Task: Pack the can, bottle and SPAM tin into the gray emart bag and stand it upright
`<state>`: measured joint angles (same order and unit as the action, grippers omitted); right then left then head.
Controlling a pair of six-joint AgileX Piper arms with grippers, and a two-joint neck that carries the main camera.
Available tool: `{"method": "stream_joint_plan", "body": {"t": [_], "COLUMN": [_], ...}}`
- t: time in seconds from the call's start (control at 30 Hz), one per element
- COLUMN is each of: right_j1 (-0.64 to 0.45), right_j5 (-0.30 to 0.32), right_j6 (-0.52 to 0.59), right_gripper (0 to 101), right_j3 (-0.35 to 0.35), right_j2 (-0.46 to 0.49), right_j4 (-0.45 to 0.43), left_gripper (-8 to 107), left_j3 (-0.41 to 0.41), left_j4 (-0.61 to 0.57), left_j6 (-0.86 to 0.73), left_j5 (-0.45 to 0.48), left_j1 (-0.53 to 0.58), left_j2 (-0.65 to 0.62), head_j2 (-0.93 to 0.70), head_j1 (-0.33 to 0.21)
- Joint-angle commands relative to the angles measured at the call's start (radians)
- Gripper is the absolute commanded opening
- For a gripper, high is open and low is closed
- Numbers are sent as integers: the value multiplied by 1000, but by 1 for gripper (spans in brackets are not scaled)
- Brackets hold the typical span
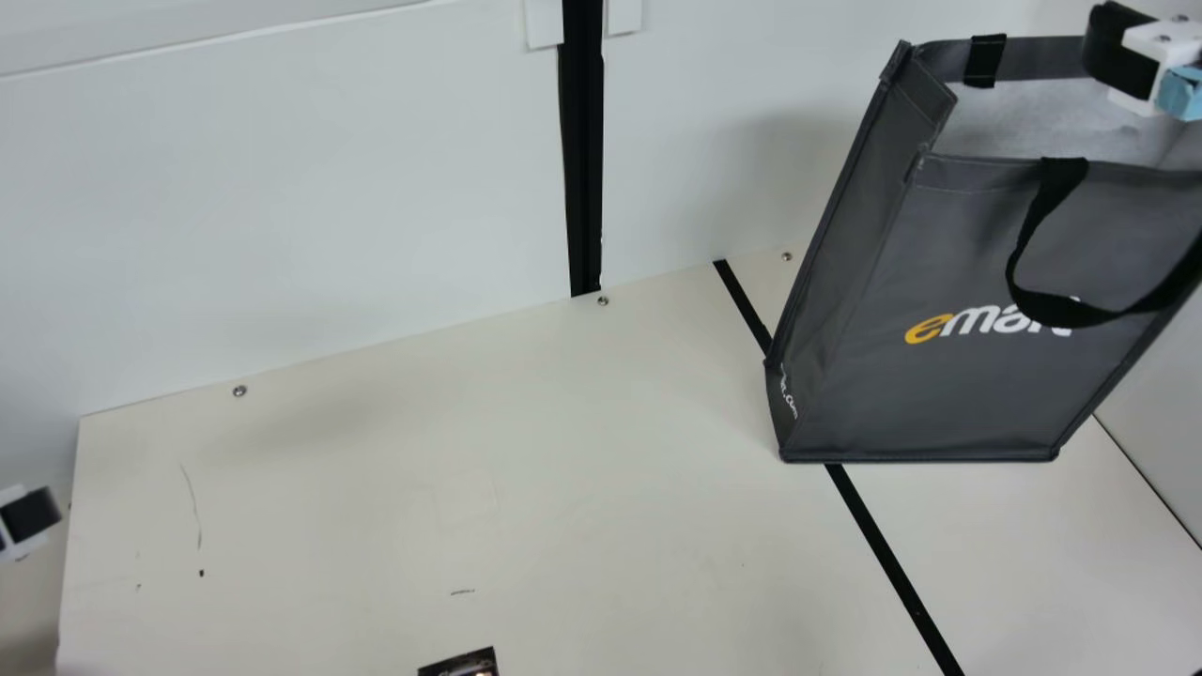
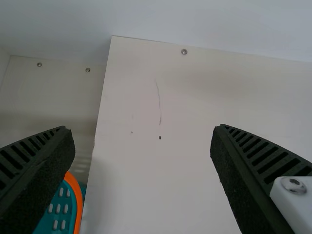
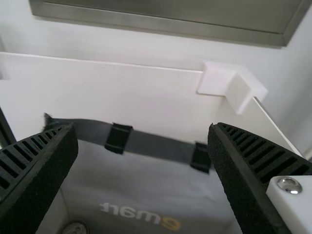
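Gray emart bag (image 1: 986, 385) upright, R side of table (image 1: 470, 488)

R pincer (image 1: 1122, 56) open, at bag mouth; round top (image 3: 74, 228) inside, ID unclear. L pincer (image 1: 31, 518) open, nr table's L edge, wide room betw. it & bag. Dark item (image 1: 465, 665), cut off.

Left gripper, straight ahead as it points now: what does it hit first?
The left gripper would probably meet the cream table first; how far off is unclear.
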<state>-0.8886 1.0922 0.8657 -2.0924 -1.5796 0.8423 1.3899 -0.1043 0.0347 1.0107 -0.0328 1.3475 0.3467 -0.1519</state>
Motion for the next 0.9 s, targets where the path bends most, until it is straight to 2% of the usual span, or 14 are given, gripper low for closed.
{"method": "stream_joint_plan", "body": {"t": [0.0,0.4,0.87], "right_j1": [30,255,552], "right_j5": [-2,-20,-66], "right_j6": [-12,-76,-134], "right_gripper": [95,95,95], "right_j3": [-14,-59,-25], "right_j2": [0,-1,11], "right_j4": [-11,-79,-190], "left_gripper": [90,90,90], "left_j3": [0,0,0], "left_j4": [0,0,0], "left_j6": [0,0,0], "left_j5": [0,0,0], "left_j1": [0,0,0], "left_j2": [0,0,0], "head_j2": [2,2,2], "head_j1": [-23,-23,-23]}}
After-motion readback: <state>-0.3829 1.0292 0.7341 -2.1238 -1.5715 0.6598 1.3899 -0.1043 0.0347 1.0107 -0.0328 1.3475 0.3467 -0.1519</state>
